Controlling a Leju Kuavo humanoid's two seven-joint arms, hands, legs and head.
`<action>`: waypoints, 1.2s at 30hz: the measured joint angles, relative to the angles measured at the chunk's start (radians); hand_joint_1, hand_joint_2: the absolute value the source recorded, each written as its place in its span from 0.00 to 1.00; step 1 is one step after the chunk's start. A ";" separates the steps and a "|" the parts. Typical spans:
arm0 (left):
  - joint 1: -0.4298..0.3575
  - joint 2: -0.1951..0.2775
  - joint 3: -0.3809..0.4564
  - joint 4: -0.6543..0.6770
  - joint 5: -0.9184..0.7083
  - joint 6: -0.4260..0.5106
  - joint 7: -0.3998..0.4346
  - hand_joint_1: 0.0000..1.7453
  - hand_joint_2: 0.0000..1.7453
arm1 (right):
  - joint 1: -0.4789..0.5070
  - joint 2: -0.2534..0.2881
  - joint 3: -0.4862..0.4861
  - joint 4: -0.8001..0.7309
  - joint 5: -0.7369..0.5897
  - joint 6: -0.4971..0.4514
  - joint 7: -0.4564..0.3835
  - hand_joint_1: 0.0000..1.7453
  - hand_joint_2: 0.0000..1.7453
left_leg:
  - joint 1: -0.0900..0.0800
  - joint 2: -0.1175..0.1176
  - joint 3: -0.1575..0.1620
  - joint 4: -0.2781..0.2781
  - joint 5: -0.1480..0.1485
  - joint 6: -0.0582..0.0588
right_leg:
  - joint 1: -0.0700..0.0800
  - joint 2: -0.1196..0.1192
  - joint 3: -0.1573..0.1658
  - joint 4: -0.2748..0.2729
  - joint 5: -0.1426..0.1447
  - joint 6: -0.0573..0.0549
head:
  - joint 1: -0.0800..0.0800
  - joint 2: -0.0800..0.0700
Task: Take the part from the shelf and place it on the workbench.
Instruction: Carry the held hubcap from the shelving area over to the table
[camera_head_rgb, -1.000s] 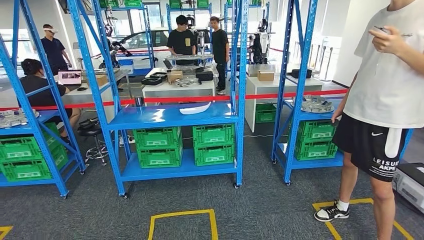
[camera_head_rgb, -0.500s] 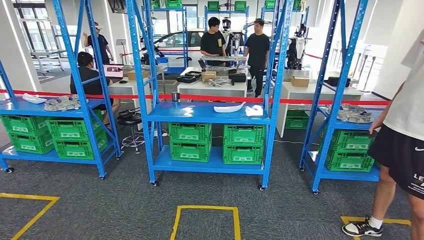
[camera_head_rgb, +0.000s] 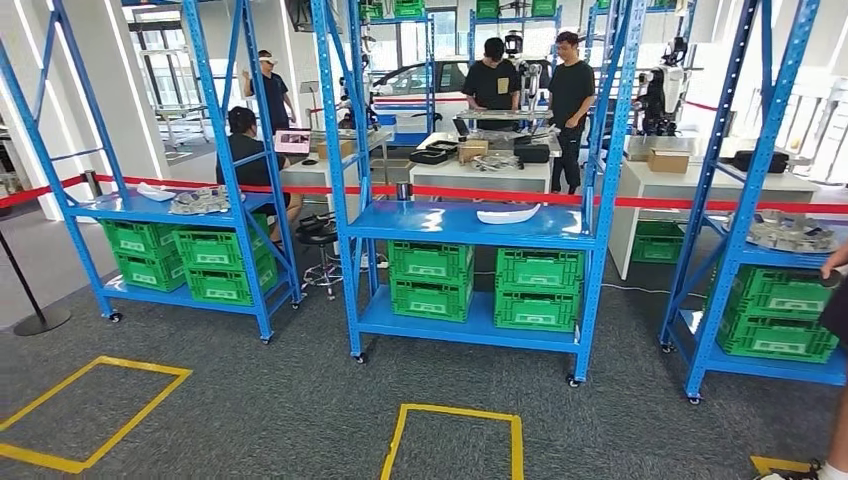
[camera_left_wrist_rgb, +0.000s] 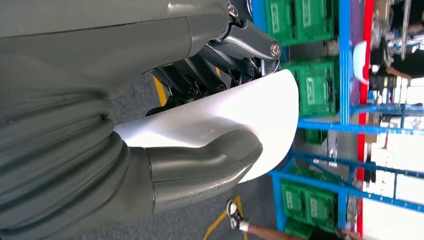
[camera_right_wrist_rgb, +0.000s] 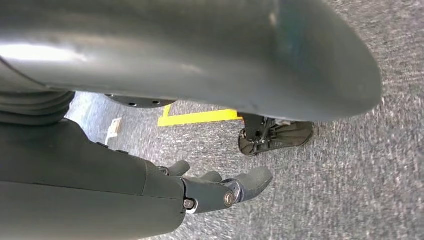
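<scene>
Since 0.5 s ago whole head view has swung: robot's camera turned, racks themselves haven't moved; mid rack now sits right of centre. L to R: left rack (camera_head_rgb: 160, 210), mid rack (camera_head_rgb: 470, 225) w/ a spare white piece (camera_head_rgb: 508, 213) on its shelf, person's arm (camera_head_rgb: 835, 262) at far right edge. Left hand (camera_left_wrist_rgb: 200, 150) has thumb and fingers clamped on white part (camera_left_wrist_rgb: 235, 112), carried low. Right hand (camera_right_wrist_rgb: 215, 190) hangs over carpet, fingers loosely curled, holding nothing. Step, I judge: carrying; next needs turning toward workbench. No legible writing.
</scene>
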 joint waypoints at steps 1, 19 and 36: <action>0.000 0.000 0.000 -0.002 0.000 0.002 0.000 1.00 1.00 | -0.001 0.000 0.000 0.000 0.001 0.003 -0.003 0.00 0.00 | -0.003 0.023 0.039 -0.073 0.024 0.004 | 0.002 -0.010 0.000 0.003 -0.002 0.003 | 0.000 0.000; 0.026 0.005 0.002 -0.025 -0.022 0.014 0.006 1.00 1.00 | -0.005 0.001 0.007 0.000 0.008 0.012 -0.011 0.00 0.00 | 0.002 -0.138 0.048 -0.155 0.075 0.027 | -0.010 0.141 0.009 0.029 -0.033 0.042 | 0.008 0.000; 0.033 0.010 0.002 -0.030 -0.024 0.029 0.006 1.00 1.00 | -0.004 0.004 0.008 0.000 0.018 0.014 -0.009 0.00 0.00 | -0.024 0.041 0.062 -0.167 0.064 0.041 | 0.014 -0.062 0.013 0.015 -0.025 0.012 | 0.001 0.000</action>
